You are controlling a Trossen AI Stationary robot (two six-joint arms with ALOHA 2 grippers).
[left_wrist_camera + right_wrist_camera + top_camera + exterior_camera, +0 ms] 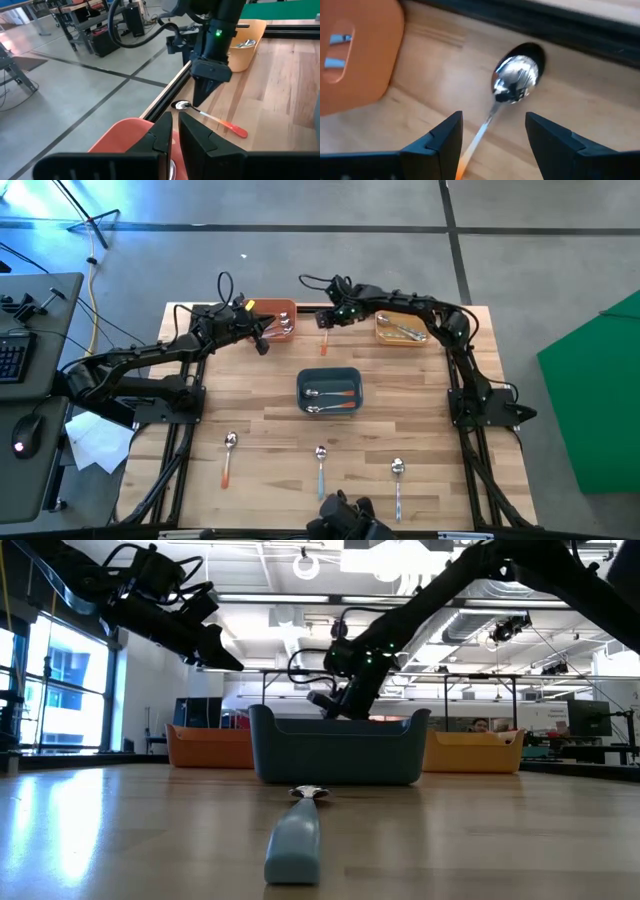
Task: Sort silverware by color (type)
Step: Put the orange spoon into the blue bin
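Your right pincer [492, 137] hangs open over the orange-handled spoon [512, 82] beside the orange bin [283, 313]; left pincer [173, 131] is closed above that bin.

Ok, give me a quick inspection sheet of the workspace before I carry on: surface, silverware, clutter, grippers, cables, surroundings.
Surface: wooden table, bare between items.
Silverware: orange-handled spoon at the far edge between the orange bin and yellow bin; three spoons in a row along the near edge; more lie in all three bins, including the blue bin.
Clutter: nothing seen.
Grippers: right gripper open, straddling the far spoon's handle; left gripper shut, above the orange bin.
Cables: black cables loop off both arms.
Surroundings: keyboard and mouse desk at left, paper beside the table, green panel at right.
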